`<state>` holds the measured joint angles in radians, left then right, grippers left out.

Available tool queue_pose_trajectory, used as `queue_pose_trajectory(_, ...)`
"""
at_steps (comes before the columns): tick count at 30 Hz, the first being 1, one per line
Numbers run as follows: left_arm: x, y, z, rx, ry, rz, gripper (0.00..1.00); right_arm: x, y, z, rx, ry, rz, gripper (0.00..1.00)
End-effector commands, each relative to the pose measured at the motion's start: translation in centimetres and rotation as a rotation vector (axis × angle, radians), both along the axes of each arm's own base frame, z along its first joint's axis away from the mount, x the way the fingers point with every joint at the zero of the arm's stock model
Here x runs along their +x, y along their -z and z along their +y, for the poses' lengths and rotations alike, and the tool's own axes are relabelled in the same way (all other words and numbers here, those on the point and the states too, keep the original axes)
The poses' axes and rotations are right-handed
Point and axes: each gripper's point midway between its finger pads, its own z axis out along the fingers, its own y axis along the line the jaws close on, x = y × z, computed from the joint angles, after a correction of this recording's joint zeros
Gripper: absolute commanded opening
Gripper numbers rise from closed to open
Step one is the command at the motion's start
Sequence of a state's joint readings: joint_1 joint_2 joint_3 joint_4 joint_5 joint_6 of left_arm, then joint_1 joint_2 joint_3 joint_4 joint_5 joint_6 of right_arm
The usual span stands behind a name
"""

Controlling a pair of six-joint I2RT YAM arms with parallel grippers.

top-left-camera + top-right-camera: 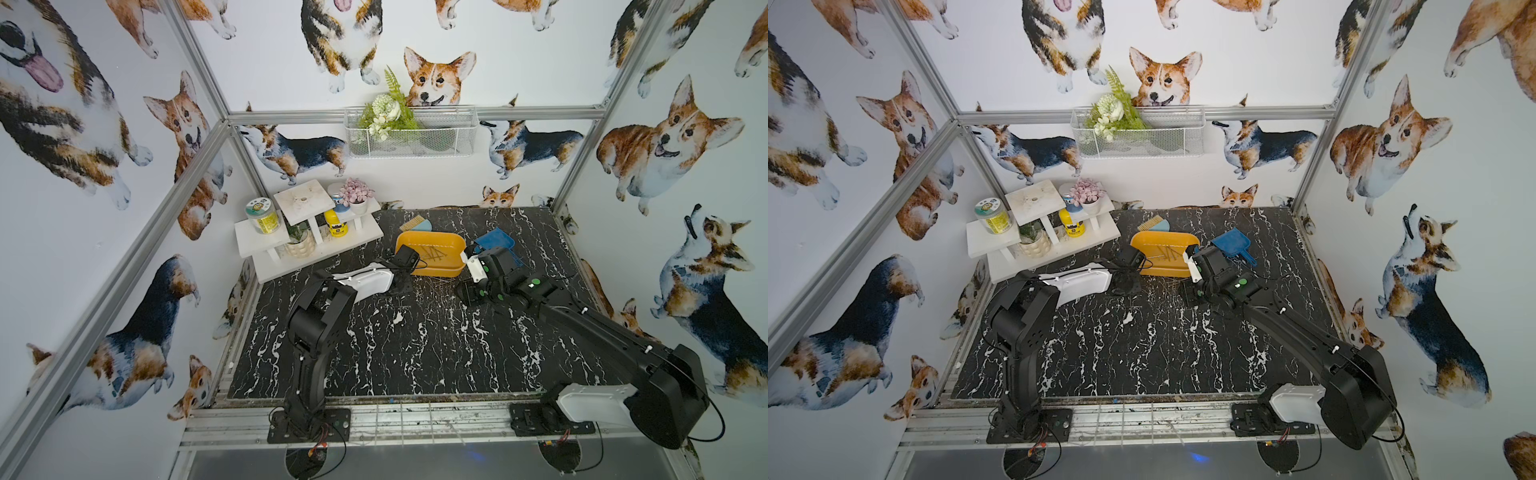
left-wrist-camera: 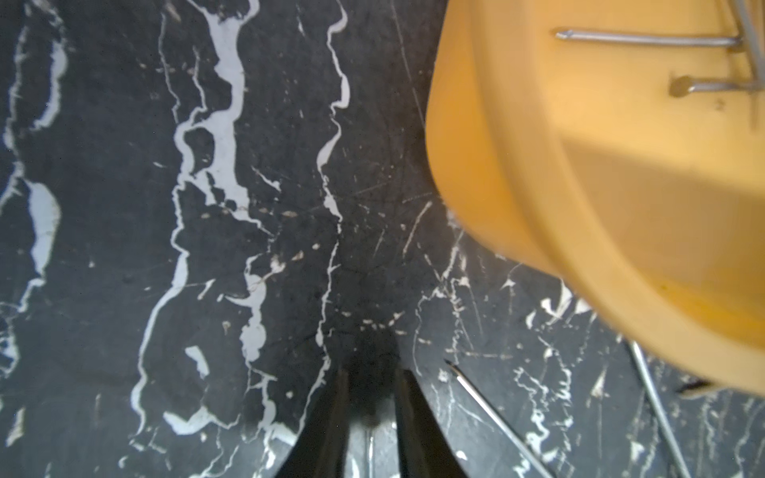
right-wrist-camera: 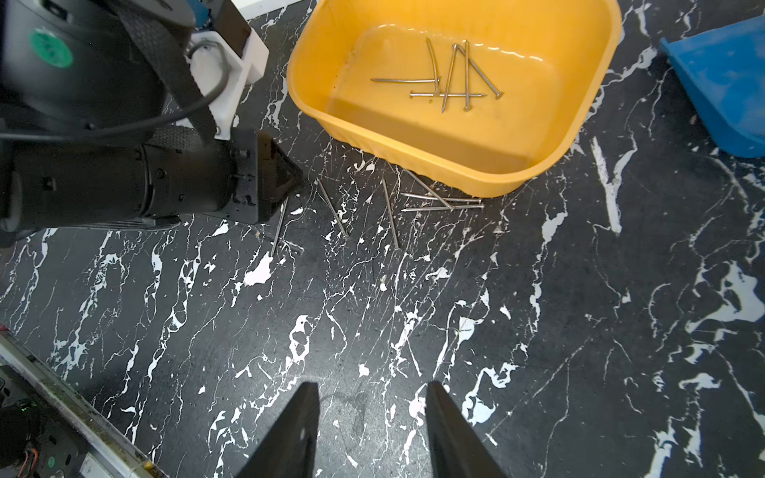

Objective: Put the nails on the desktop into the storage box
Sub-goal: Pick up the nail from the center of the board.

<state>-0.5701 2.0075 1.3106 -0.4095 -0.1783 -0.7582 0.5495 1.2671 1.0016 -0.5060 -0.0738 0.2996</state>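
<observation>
the left gripper [image 2: 370,374] is down at the desktop [image 3: 538,331], its two fingers [image 2: 327,438] a narrow gap apart with the tips at or just over the dark surface. a thin pale streak shows low in that gap, too blurred to say whether it is a nail or whether anything is pinched. in the right wrist view one loose nail [image 3: 278,226] runs away from those tips with its near end right at them; i cannot tell if it touches. a second nail [image 2: 496,414] lies just beside one finger. the yellow box [image 3: 579,82] sits close ahead on that same side of the fingers, its wall near them but apart.

the right gripper [image 3: 372,393] hangs above bare desktop, its fingers [image 3: 451,434] wide apart with nothing between them. well ahead of them more loose nails [image 3: 430,200] lie scattered on the desktop, some crossing one another, the farthest just against the foot of the box. inside the box, farther ahead again, about six nails [image 3: 451,85] lie in a crossed heap on its floor. a blue dustpan [image 3: 724,82] lies beside the box, on the side of the right fingers away from the left gripper.
</observation>
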Motion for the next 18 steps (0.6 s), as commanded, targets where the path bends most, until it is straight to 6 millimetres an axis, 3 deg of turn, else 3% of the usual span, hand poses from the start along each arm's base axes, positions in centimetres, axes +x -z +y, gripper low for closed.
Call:
queue_pose_trajectory(1,-1.4,0.9,0.1,0.015,0.021,0.063,0.29,0.5,-0.5,0.2,0.009,0.000,-0.024,0.47)
queue_pose_trajectory(6,-1.7,1.1,-0.5,0.047,0.048,0.081,0.25,0.4,-0.4,0.2,0.008,0.003,-0.023,0.46)
queue_pose_trajectory(12,-2.8,1.7,0.6,0.077,0.033,0.103,0.21,0.4,-0.4,0.0,0.008,0.006,-0.028,0.46)
queue_pose_trajectory(18,-3.7,1.8,1.5,0.094,0.018,0.108,0.24,0.5,-0.7,0.3,0.020,0.002,-0.031,0.46)
